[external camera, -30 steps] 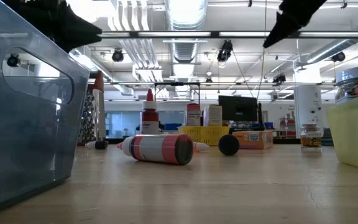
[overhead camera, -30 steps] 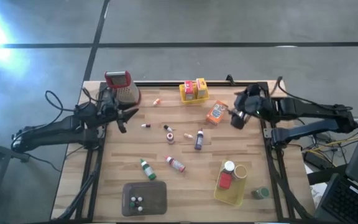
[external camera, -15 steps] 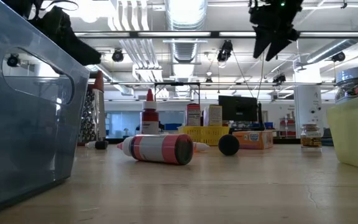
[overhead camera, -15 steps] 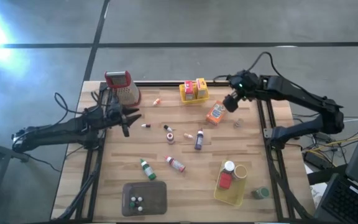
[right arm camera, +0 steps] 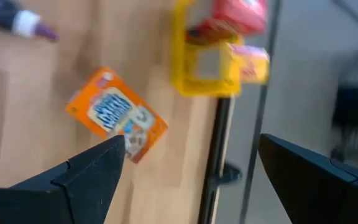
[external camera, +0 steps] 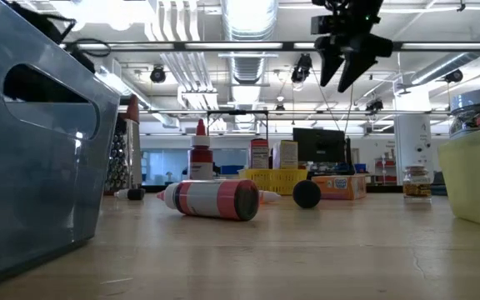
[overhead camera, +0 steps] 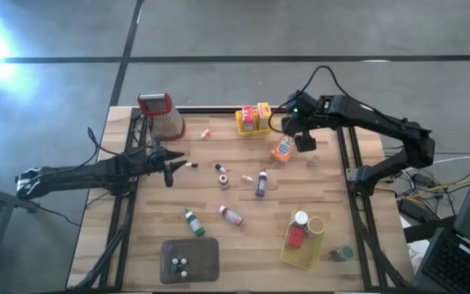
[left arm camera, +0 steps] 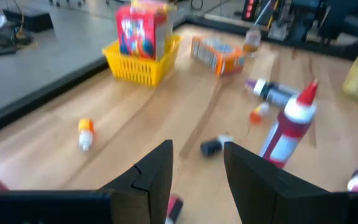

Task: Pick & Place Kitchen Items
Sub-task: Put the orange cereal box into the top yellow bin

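Note:
Small kitchen items lie scattered on the wooden table (overhead camera: 137, 245). An orange box (overhead camera: 282, 149) lies flat near the far right, and my right gripper (overhead camera: 304, 142) hangs open above it, fingers pointing down and clear of it (right arm camera: 191, 140). My left gripper (overhead camera: 172, 167) stands open low over the table's left side, nothing between its fingers (left arm camera: 197, 149). A tiny pink-capped bottle (overhead camera: 191, 165) lies just ahead of it. A black-capped bottle (left arm camera: 213, 146) and an upright red bottle (left arm camera: 288, 134) are farther on.
A metal grater (overhead camera: 161, 114) stands at the far left. A yellow basket (overhead camera: 254, 120) holding boxes is at the far middle. Another yellow basket (overhead camera: 304, 253) with jars sits near right, and a grey tray (overhead camera: 190, 260) near the middle. Purple (overhead camera: 261, 184), green (overhead camera: 192, 221) and red (overhead camera: 231, 215) bottles lie mid-table.
My left gripper has sunk toward the table and tipped down a little, still open. My right gripper has moved a little from just beside the orange box toward the left to above it, rolling and tipping further downward, and has stayed open.

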You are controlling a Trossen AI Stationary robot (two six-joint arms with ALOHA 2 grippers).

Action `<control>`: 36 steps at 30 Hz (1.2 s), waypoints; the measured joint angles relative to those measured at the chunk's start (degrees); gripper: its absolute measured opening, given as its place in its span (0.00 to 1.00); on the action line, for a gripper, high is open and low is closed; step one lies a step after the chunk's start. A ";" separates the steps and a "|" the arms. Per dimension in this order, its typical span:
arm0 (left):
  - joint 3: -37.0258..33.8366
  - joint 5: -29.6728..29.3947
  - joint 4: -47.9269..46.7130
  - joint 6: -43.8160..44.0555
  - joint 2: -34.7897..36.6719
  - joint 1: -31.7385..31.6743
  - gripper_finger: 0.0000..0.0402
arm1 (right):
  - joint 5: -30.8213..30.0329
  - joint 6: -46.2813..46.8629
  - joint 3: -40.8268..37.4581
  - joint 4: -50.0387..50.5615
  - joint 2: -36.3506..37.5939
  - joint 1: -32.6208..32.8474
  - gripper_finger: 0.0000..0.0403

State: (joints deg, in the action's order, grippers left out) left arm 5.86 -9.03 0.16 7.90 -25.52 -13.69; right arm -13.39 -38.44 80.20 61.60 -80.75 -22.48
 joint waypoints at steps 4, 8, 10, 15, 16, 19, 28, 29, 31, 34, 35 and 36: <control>-3.11 0.02 0.04 0.00 0.00 0.02 0.37 | 1.99 -6.04 -3.14 -4.55 0.71 0.15 0.90; -5.28 0.67 1.78 -0.02 -0.36 0.02 0.37 | 1.96 -7.46 -5.95 -5.90 3.35 0.39 0.90; -5.25 0.88 1.89 -0.02 -0.94 0.02 0.37 | 1.99 -7.65 -7.36 -4.86 4.42 0.39 0.90; -5.12 0.78 1.79 -0.02 -0.96 0.02 0.37 | 1.92 -14.61 -11.54 -4.57 6.91 0.35 0.90; -5.13 0.76 1.77 -0.02 -0.96 0.02 0.37 | 1.92 -16.22 -12.30 -4.59 6.91 0.35 0.90; -5.13 0.74 1.74 -0.02 -0.94 0.02 0.37 | 2.32 -17.53 -14.13 -4.57 6.69 0.35 0.90; -5.13 0.61 1.70 0.00 -0.94 0.02 0.37 | 8.86 -24.07 -16.89 -4.78 3.79 -3.86 0.90; -5.13 0.62 1.69 0.00 -0.94 0.02 0.37 | 9.91 -24.80 -17.11 -4.64 3.10 -4.96 0.90; -5.13 0.61 1.66 0.00 -0.94 0.02 0.37 | 11.88 -26.48 -17.22 -4.63 1.49 -6.99 0.90; -5.13 0.61 1.64 0.00 -0.94 0.02 0.37 | 13.49 -27.94 -16.58 -4.39 -1.24 -9.12 0.90; -5.13 0.61 1.64 0.00 -0.94 0.02 0.37 | 13.97 -27.97 -15.90 -4.42 -2.37 -9.43 0.90; -5.13 0.61 1.64 0.00 -0.94 0.02 0.37 | 14.54 -28.00 -15.21 -4.45 -3.46 -9.69 0.90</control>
State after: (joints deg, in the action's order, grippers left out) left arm 0.73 -8.43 1.80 7.90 -26.46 -13.67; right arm 1.15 -66.44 64.99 57.15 -84.20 -32.17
